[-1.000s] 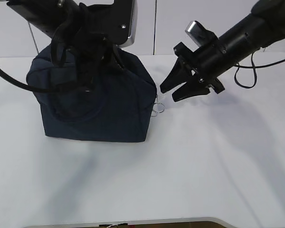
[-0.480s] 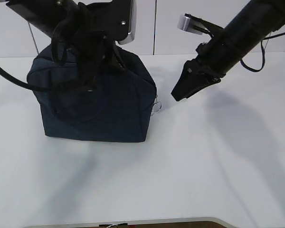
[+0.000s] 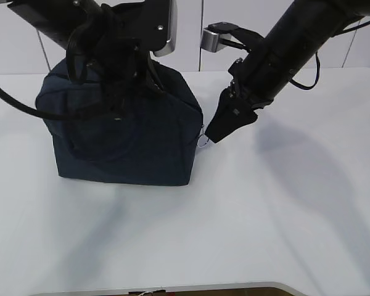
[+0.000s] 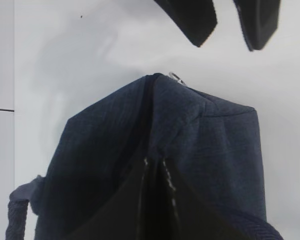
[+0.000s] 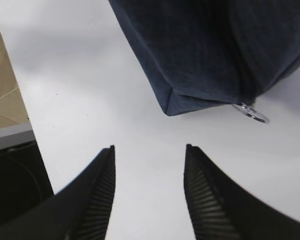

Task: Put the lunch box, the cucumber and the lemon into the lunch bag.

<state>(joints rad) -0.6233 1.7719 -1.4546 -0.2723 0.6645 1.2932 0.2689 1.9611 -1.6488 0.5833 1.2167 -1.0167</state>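
Note:
The dark navy lunch bag (image 3: 129,132) stands on the white table (image 3: 265,216), its zipper closed along the top. My left gripper (image 3: 118,86) sits on the bag's top among the loop handles; in the left wrist view it (image 4: 154,165) is shut, pinching the top fabric at the zipper seam. My right gripper (image 3: 213,135) is open and empty, its tips right beside the metal ring pull (image 3: 203,141) at the bag's right corner. The right wrist view shows the open gripper (image 5: 149,150) below the bag's corner (image 5: 210,55), with the ring pull (image 5: 251,113) to the right. The lunch box, cucumber and lemon are out of view.
A white wall (image 3: 234,31) rises behind the table. Bare white tabletop lies in front of and to the right of the bag. The table's front edge (image 3: 172,288) runs along the bottom.
My right gripper has turned and shifted a little, staying close to the ring pull. The left gripper and bag have not moved.

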